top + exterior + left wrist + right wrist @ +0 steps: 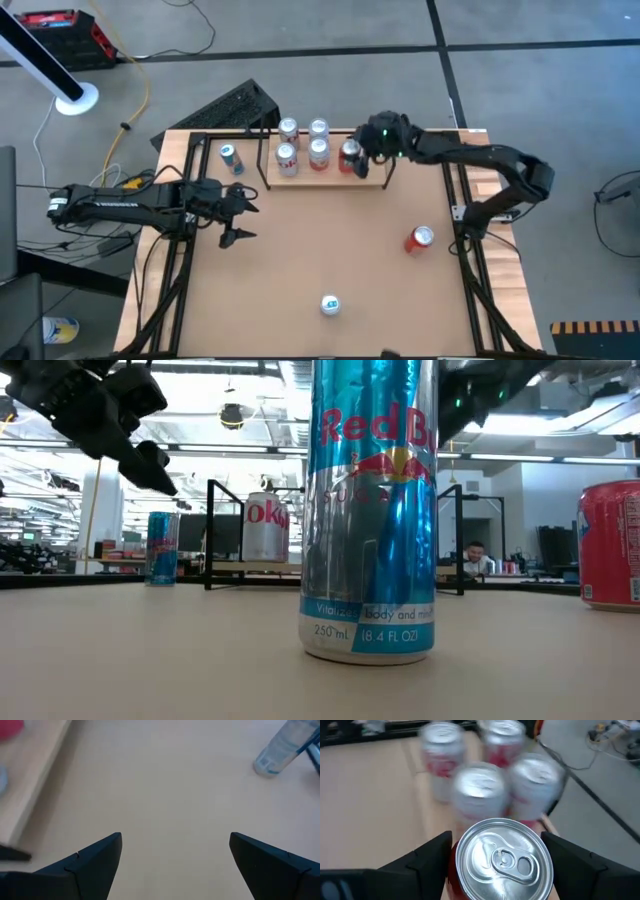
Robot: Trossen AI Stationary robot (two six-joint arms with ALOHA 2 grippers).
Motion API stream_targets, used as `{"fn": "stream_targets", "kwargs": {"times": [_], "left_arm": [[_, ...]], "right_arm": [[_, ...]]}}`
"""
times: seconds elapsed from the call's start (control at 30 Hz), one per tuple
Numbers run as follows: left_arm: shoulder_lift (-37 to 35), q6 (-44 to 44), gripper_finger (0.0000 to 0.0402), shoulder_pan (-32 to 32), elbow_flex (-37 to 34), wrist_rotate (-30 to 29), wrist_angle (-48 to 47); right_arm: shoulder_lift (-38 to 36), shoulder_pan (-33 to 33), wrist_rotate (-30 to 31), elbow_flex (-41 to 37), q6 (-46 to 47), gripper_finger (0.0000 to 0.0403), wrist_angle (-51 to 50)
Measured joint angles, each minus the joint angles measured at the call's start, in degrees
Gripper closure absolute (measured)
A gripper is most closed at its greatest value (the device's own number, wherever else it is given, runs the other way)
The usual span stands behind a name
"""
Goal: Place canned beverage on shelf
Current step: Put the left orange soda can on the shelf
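- The left gripper (238, 222) hovers with fingers spread wide and nothing held, over bare table at the left.
- On the far shelf (372, 181), the right gripper (362, 156) straddles an upright red can (502, 866), apparently to seat it beside four silver cans (318, 152).

Blue can (371, 510), low view — top cut off by the upper edge; the shelf's middle is hidden behind it. Red can (610, 545) — cropped at the right edge. Four silver cans (482, 785), right wrist view — blurred, labels not readable. Held red can (504, 861) — body hidden beneath its lid and cropped at the lower edge. Pale can (285, 747), left wrist view — blurred, cut off at the corner.
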Motion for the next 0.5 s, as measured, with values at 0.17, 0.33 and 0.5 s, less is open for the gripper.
{"fn": "stream_targets", "kwargs": {"times": [0.17,0.33,0.5], "left_arm": [[0.03,-3.06,0.0047,0.01,-0.01,-0.85,-2.38],[0.02,-2.56,0.0047,0.01,-0.02,-1.29,-2.02],[0.02,-2.18,0.0047,0.03,-0.02,-1.64,-2.03]], "right_arm": [[2.92,-7.18,-3.77,0.11,-1.54,0.0097,5.57],[6.85,-10.06,-6.38,0.17,-1.62,0.0097,11.57],[10.93,-10.40,-6.53,0.20,-2.51,0.0097,14.53]]}}
